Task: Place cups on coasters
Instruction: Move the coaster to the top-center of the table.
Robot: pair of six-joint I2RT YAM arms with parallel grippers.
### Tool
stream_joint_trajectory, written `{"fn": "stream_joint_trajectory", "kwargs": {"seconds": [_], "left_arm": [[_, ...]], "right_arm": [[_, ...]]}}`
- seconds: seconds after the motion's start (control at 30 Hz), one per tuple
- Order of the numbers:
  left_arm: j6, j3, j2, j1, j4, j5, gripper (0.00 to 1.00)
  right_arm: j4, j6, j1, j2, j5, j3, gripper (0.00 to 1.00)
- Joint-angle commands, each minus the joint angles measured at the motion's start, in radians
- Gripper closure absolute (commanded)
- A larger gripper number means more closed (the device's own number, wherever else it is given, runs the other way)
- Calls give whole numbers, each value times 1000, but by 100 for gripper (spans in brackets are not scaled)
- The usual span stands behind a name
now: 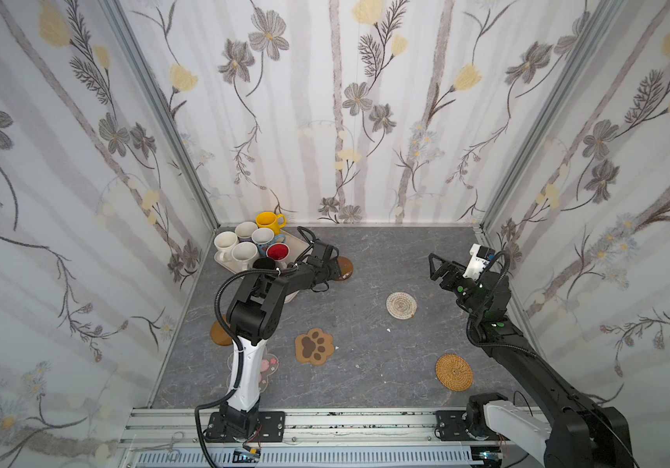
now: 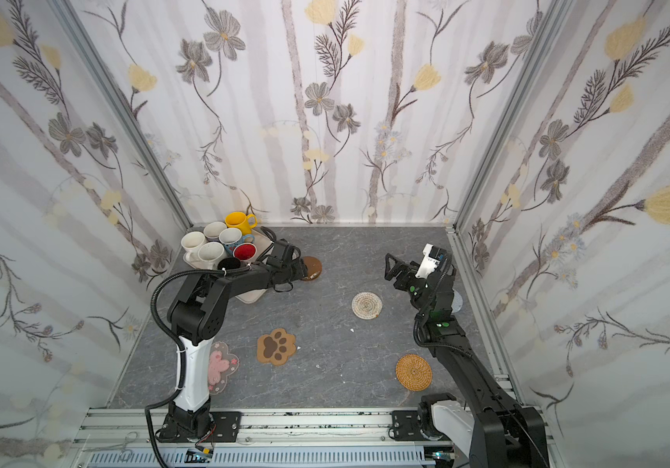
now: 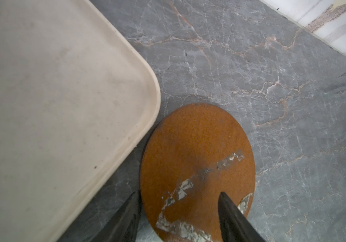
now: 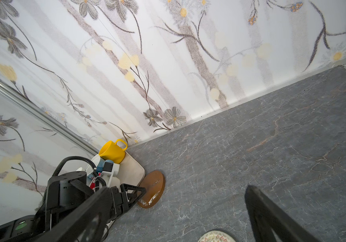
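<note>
W/ L gripper (image 3: pixel 178 192) jaws half-parted, nothing clamped yet, straddles near rim of brown disc (image 3: pixel 197 150). Touches tray (image 1: pixel 293 240) corner, prob tilted on it, at tray's 3 o'clock in a top view. Prob step: freeing disc before loading a cup. Nip rim only, stay low, drag twd 4 o'clock, lay flat, clear of tray lip. Mind cups (image 1: pixel 245 252), bunched on tray at 10 o'clock of table (image 1: pixel 365 259). Holds R gripper (image 1: pixel 432 267) wide apart, empty, raised at table's 3 o'clock
</note>
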Motion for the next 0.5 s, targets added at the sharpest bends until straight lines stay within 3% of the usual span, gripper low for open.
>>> {"fn": "stream_joint_trajectory", "kwargs": {"seconds": [0.0, 0.47], "left_arm": [[-24, 29, 20, -8, 11, 8, 41], [-81, 189, 138, -49, 9, 44, 45]], "right_arm": [[45, 7, 1, -4, -3, -2, 0], [53, 13, 1, -21, 8, -19, 0]]}}
